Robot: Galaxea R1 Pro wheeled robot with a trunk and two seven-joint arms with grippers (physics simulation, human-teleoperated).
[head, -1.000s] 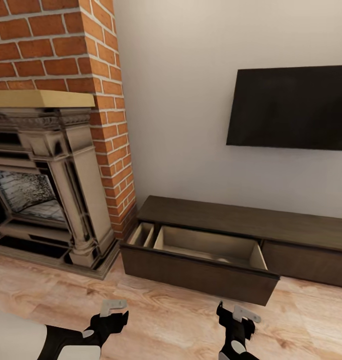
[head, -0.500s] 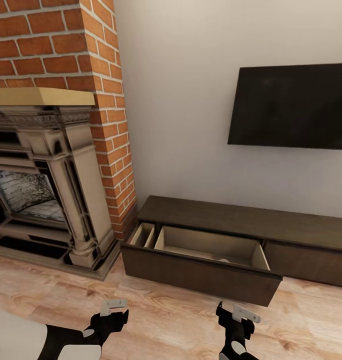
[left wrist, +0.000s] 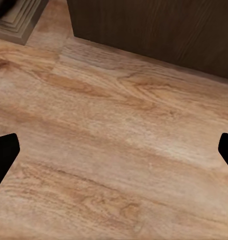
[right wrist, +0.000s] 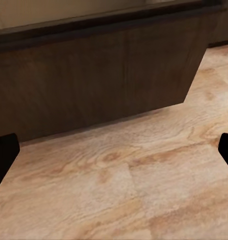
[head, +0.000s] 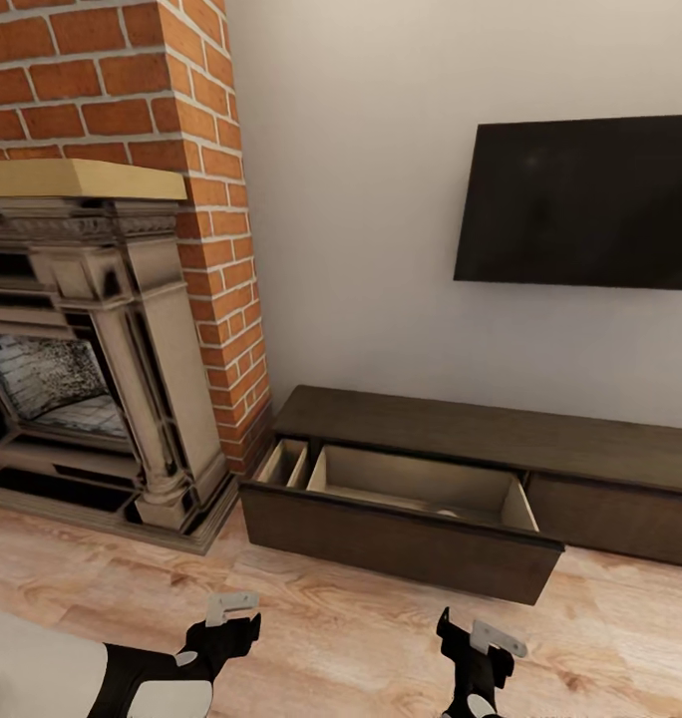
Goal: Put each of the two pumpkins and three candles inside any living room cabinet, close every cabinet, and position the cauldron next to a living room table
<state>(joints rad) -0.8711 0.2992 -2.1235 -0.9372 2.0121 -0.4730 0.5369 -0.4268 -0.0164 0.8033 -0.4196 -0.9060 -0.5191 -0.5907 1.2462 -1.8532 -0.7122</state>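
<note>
Now | cabinet (head: 401, 519) drawer pulled out | left fingers (left wrist: 5, 152) apart | right fingers (right wrist: 4, 150) apart

Cabinet (head: 461, 429): dark brown wood, matt, faint grain; open drawer (head: 411, 504) lined with pale smooth beige board. Floor (head: 311, 618): light wood planks, strong grain, slight sheen. Chimney (head: 112, 90): rough red brick. Fireplace surround (head: 132, 329): glossy carved stone look. TV screen (head: 580, 204): smooth black, matt. Wall (head: 351, 199): plain matt paint.
</note>
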